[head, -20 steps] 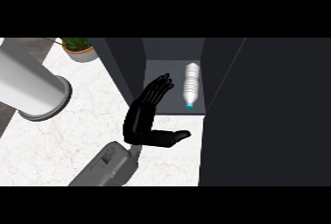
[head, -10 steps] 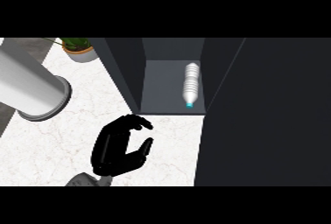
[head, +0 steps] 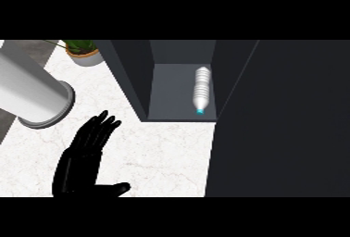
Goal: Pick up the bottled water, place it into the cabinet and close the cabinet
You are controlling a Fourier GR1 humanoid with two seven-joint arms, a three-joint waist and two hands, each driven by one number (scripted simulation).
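Note:
The bottled water (head: 201,88) is clear with a cyan cap. It lies on its side on the floor of the dark cabinet (head: 130,74), cap toward the front, by the right wall. The compartment stands open toward me. My left hand (head: 85,159) is over the white counter at the lower left, well clear of the cabinet. It is open, with fingers straight and pointing up, thumb out to the right, and it holds nothing. My right hand does not show.
A large grey cylinder (head: 31,90) lies across the upper left of the marble counter (head: 164,148). A potted plant (head: 83,52) stands at the back left. A broad dark panel (head: 280,120) fills the right side of the view.
The left hand has drawn back from the cabinet's opening toward the lower left. It curled half a second ago and its fingers are straight again now. The bottle has not moved.

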